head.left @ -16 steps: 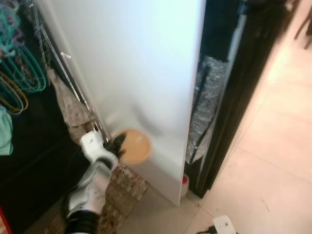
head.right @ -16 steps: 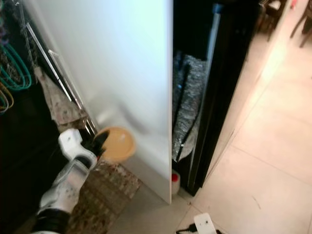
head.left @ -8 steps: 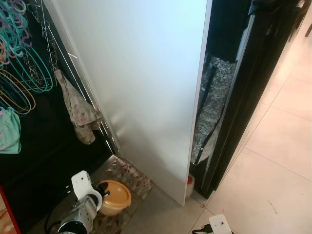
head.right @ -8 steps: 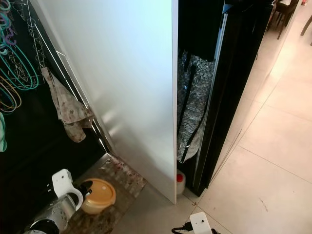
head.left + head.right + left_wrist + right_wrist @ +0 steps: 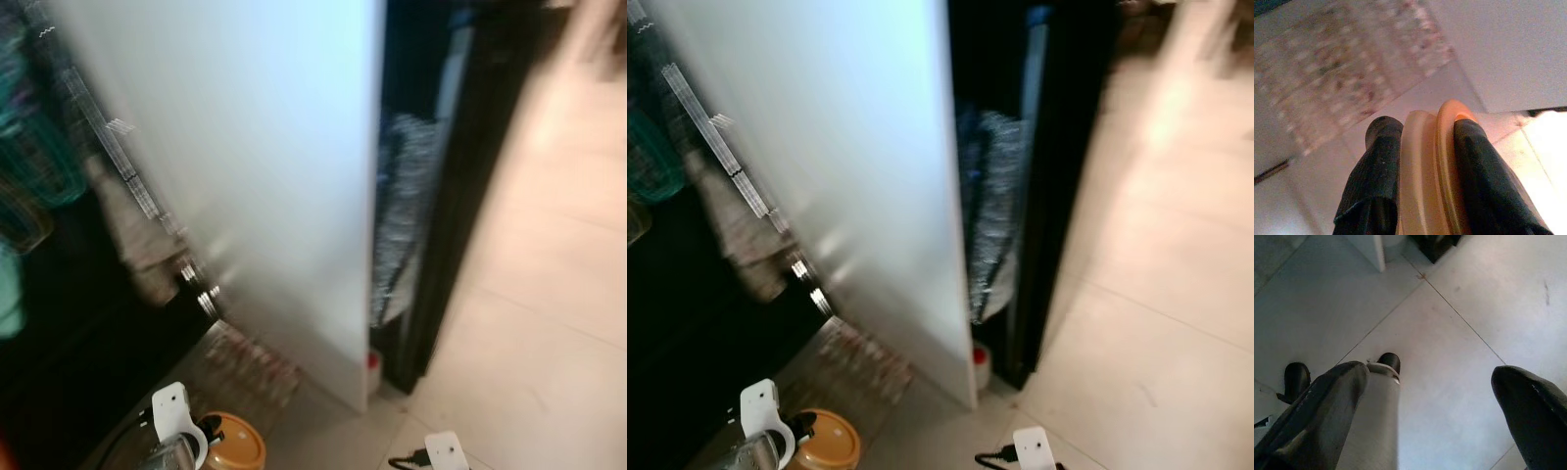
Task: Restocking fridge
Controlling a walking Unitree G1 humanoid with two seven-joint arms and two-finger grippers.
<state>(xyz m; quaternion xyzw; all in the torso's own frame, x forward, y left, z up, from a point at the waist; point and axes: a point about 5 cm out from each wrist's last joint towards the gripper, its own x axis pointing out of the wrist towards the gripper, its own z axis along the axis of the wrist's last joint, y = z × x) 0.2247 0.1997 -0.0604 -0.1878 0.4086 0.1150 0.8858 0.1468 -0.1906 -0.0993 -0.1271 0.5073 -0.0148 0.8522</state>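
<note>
While the head cameras blur, I have the orange lidded container [image 5: 1432,161] pinched at its rim by the left end effector [image 5: 1425,171], carried low near the patterned mat [image 5: 245,362] beside the fridge's white side panel [image 5: 284,176], presumably for a steady walk. My right end effector [image 5: 1440,401] hangs idle, fingers spread, over the tiled floor [image 5: 1459,323].

The white fridge door [image 5: 284,166] looks smooth with a soft sheen, and the floor [image 5: 1459,333] is pale, smooth tile. The orange container [image 5: 1432,161] seems matt plastic, clamped between the left tool [image 5: 1425,161]'s black fingers [image 5: 1376,171], smooth like rubber.
</note>
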